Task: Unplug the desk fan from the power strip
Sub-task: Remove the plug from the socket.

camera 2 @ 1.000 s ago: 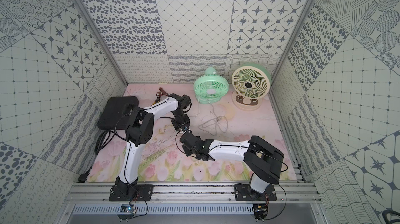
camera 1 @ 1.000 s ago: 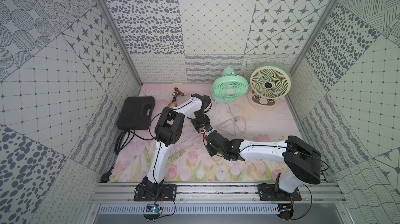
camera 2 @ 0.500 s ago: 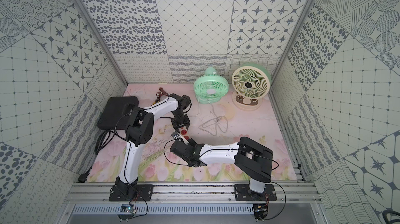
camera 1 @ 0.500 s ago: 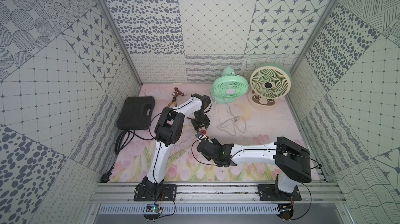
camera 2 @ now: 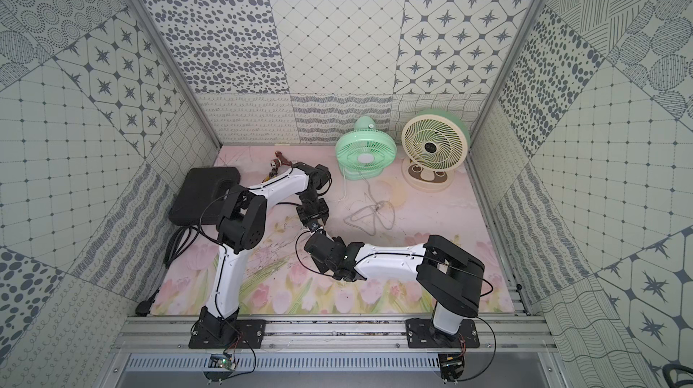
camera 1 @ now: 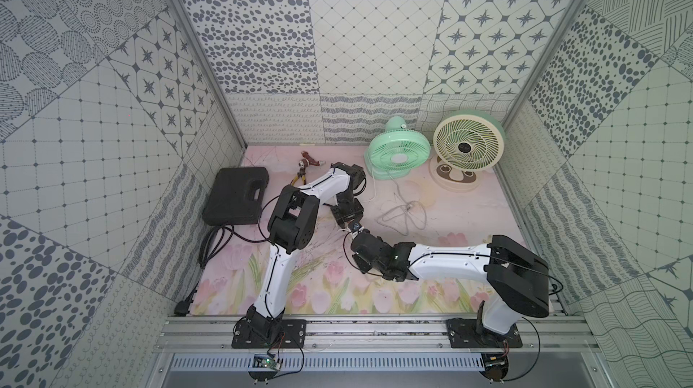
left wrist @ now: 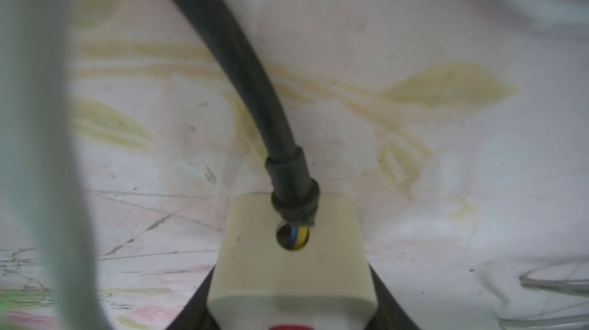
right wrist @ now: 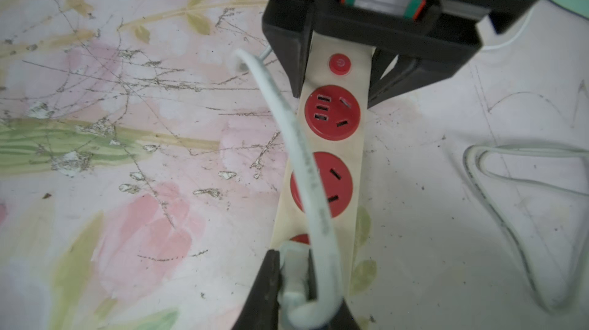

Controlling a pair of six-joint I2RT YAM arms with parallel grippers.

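Pink floral surface, power strip lying mid-way between our arms. Our left fingers are clenched on its switch end, our right fingers are clenched on the white plug at the third socket, with the cord arching over.

- Walls on three sides, a patchwork of grey-on-white patterns: dots, stars, grids, squiggles.
- Surface is a pink tulip-print mat, pretty scratched up.
- Metal rail along the front edge.
- Soft, even light.
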